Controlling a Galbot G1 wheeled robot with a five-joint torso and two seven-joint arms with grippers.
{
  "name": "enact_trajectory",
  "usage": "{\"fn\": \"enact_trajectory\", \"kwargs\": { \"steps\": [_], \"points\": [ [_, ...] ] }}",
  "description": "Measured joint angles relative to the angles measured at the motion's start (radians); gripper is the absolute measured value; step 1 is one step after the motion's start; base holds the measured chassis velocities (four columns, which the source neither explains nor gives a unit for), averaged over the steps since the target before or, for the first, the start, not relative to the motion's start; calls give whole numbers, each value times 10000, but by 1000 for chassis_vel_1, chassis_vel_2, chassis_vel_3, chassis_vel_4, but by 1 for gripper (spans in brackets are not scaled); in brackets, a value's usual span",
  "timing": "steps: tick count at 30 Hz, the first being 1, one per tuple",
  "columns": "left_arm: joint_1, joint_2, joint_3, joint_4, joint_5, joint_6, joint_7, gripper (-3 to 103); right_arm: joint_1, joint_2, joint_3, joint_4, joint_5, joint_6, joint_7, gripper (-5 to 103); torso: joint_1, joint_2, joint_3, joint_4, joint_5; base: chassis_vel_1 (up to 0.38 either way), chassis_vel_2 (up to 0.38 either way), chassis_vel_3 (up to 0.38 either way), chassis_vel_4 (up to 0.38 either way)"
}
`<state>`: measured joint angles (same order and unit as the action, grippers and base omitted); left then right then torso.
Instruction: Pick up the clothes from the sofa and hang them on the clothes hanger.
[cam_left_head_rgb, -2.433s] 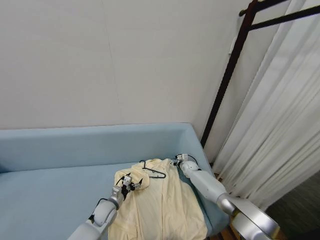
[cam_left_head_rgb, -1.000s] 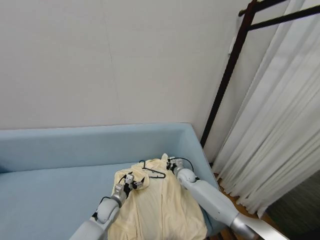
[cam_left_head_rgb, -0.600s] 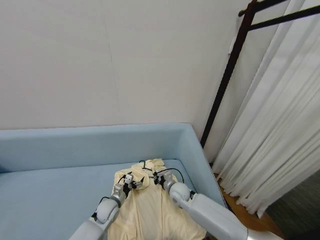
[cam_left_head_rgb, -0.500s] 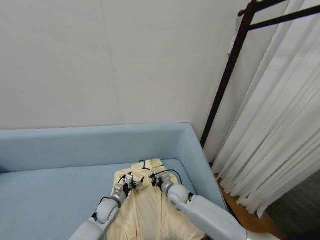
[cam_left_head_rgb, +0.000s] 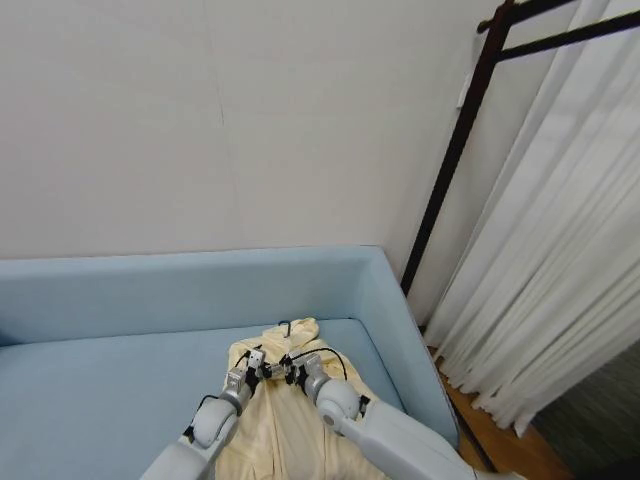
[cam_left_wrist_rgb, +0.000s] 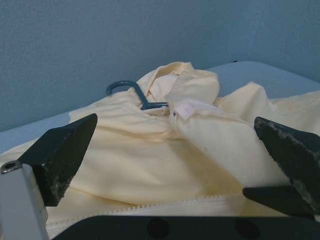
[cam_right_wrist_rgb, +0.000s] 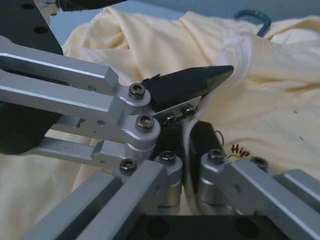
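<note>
A pale yellow garment (cam_left_head_rgb: 285, 415) lies crumpled on the light blue sofa (cam_left_head_rgb: 110, 370), with a dark hanger hook (cam_left_head_rgb: 284, 324) poking out at its collar. My left gripper (cam_left_head_rgb: 262, 366) rests on the garment's near left side, open, its fingertips (cam_left_wrist_rgb: 65, 152) spread wide over the cloth (cam_left_wrist_rgb: 150, 160); the hook (cam_left_wrist_rgb: 127, 89) lies beyond them. Just to its right, my right gripper (cam_left_head_rgb: 293, 371) sits at the collar. In the right wrist view it (cam_right_wrist_rgb: 210, 82) is shut on a fold of the yellow garment (cam_right_wrist_rgb: 260, 100), with a white hem running down between the fingers.
A dark clothes rack pole (cam_left_head_rgb: 455, 150) rises at the sofa's right end, its bar at the top right. White curtains (cam_left_head_rgb: 560, 260) hang beside it. The sofa back (cam_left_head_rgb: 180, 285) stands against a plain wall. Bare seat lies to the left.
My right arm has swung left from the garment's right edge across the collar, ending beside the left gripper and covering the hanger's bar. The left arm has held still.
</note>
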<state>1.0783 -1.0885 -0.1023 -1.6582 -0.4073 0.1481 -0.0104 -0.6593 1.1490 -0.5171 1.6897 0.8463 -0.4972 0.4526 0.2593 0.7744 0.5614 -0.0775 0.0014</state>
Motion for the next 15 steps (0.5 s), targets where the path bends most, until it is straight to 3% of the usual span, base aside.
{"fn": "enact_trajectory", "kwargs": {
  "steps": [2,3,5,9,11,15],
  "points": [
    [-32,-31,2,-15,-14,-9,57,100,-98,-157,-58,279,246,-64,0,13,0,0,0,-4,0,0,0,0,0],
    [-34,-32,-4,-8,-25,-5,33,100,-111,-287,-57,435,369,-81,38,24,0,0,-1,-4,0,0,0,0,0],
    [-39,-51,-10,-10,-34,-6,36,100,-111,-375,-62,552,478,-119,88,24,0,1,-1,-4,-1,0,0,0,0],
    [-36,-130,-2,-3,-46,-3,22,100,41,-465,-17,531,616,-164,202,45,0,1,-1,-3,0,0,0,0,0],
    [-23,-133,-2,-23,-46,-3,-3,100,131,-480,11,411,596,-166,190,45,0,1,0,-3,0,0,0,0,0],
    [35,-19,-41,-188,-97,41,-63,100,541,-697,67,34,483,-191,-70,67,0,0,0,-1,1,0,0,0,0]
  ]
}}
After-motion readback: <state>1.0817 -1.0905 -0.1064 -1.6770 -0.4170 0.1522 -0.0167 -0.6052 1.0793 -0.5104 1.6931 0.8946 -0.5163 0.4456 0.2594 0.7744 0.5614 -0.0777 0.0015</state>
